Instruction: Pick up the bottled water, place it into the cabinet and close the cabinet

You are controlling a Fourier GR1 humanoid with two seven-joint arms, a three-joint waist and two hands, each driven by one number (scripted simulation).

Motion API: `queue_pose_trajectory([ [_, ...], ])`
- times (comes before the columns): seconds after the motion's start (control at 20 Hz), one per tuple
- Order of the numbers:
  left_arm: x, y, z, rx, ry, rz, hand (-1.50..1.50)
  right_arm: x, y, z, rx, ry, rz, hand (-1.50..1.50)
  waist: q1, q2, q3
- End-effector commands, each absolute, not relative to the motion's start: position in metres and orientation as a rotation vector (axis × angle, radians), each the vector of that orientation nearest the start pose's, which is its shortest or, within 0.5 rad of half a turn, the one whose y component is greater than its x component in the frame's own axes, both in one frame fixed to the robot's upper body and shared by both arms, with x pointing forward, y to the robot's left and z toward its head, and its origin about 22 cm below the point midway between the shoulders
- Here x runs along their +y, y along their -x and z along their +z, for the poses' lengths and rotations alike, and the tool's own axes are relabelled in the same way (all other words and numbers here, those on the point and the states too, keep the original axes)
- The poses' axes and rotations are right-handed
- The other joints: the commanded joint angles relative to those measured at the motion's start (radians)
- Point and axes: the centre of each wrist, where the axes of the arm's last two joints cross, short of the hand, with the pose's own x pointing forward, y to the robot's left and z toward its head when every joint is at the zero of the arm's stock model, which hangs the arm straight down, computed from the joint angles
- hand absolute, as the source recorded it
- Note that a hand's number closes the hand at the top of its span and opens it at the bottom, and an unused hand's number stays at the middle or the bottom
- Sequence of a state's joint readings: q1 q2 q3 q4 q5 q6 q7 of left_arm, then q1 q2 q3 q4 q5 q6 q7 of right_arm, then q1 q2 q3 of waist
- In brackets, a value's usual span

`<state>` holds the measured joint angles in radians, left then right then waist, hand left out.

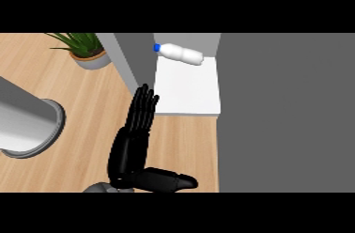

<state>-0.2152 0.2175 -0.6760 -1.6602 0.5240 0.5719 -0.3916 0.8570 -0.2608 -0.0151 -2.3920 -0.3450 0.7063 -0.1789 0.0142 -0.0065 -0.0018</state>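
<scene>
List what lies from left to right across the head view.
Grey cylindrical container → potted plant → black hand → cabinet's left side wall → water bottle lying on the white cabinet shelf → open grey cabinet door.

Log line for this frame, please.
bottle: lying in cabinet | door: open | left hand: open, fingertips at cabinet's left side wall

A light wooden counter (62, 91) fills the left side. A potted plant (84, 50) with green blades in a pale pot stands near the far edge. At the left, a large grey cylinder (27, 126), possibly a metal pot, lies partly out of view.
</scene>
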Motion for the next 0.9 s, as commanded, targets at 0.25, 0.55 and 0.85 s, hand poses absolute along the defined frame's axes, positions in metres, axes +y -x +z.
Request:
queue_pose_trajectory([
  [0.25, 0.143, -0.181, 0.042, -1.886, 0.326, 0.129, -1.50, -0.248, -0.045, 0.148, -1.693, -0.561, 0.609, 1.50, 0.000, 0.001, -0.001],
  [0.55, 0.166, -0.175, 0.033, -1.877, 0.297, 0.145, -1.50, -0.223, -0.051, 0.151, -1.716, -0.618, 0.651, 1.50, -0.013, -0.001, -0.004],
  [0.85, 0.186, -0.160, 0.044, -1.907, 0.282, 0.172, -1.50, -0.197, -0.054, 0.155, -1.742, -0.646, 0.652, 1.50, -0.007, -0.007, -0.007],
])
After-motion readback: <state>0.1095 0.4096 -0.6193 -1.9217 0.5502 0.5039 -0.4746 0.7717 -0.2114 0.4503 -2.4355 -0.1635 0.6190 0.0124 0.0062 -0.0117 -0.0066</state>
